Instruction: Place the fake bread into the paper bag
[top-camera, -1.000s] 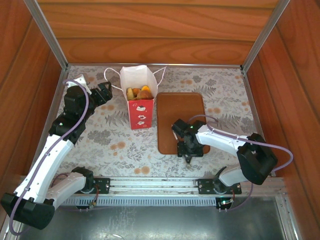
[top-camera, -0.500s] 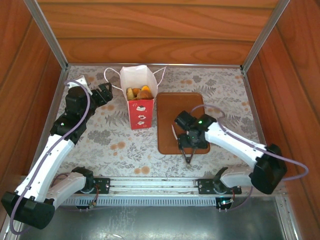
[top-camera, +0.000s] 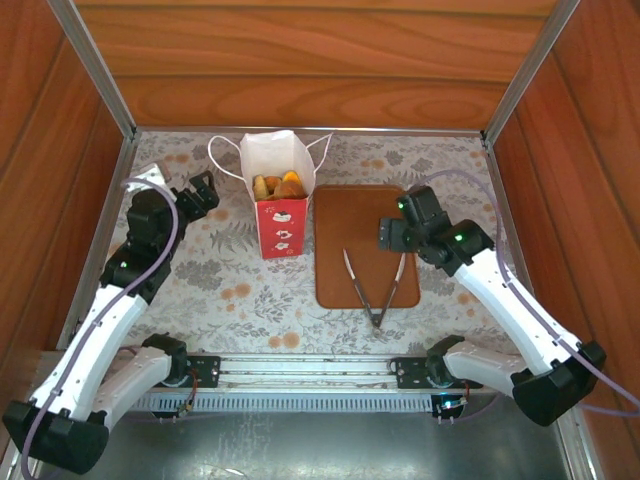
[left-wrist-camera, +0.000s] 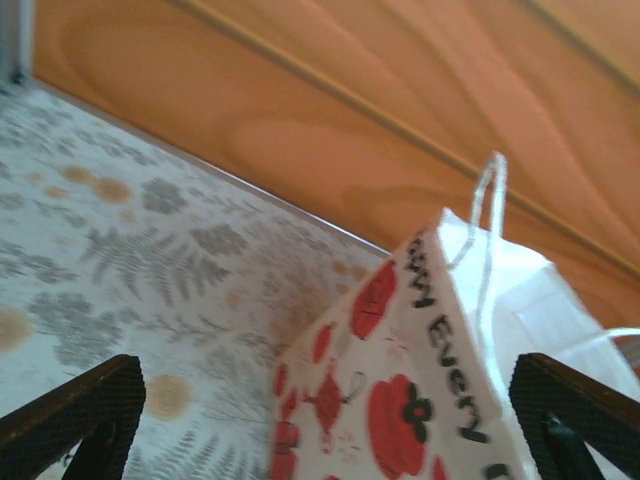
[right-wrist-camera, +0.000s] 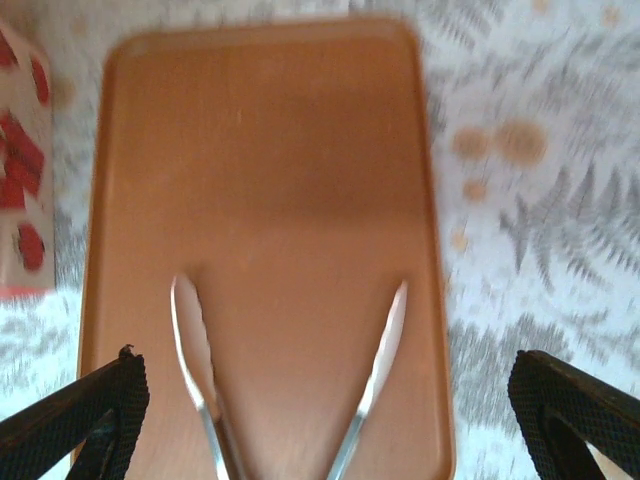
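Golden-brown fake bread (top-camera: 278, 185) sits heaped inside the upright paper bag (top-camera: 281, 228), just left of the smooth brown tray (top-camera: 360, 215). The pastries look light, rigid and slick, best pinched across the middle. The bag's thin paper would crumple easily. Steel tongs (top-camera: 373, 290) lie splayed on the tray. The left hand (top-camera: 202, 189) beside the bag and the right hand (top-camera: 391, 237) over the tray both gape wide.

Your right gripper (top-camera: 390, 238) has come off the tongs (top-camera: 375, 290) and drawn back from the tray's (top-camera: 360, 210) near edge to its far right side, with its fingers (right-wrist-camera: 80, 420) now spread wide. The tongs it was covering a second ago now lie bare on the tray, arms splayed in a V, hinge toward you. Your right elbow has swung out to the near right corner. Your left gripper (top-camera: 200, 190) has drifted slightly away from the paper bag (top-camera: 280, 215).
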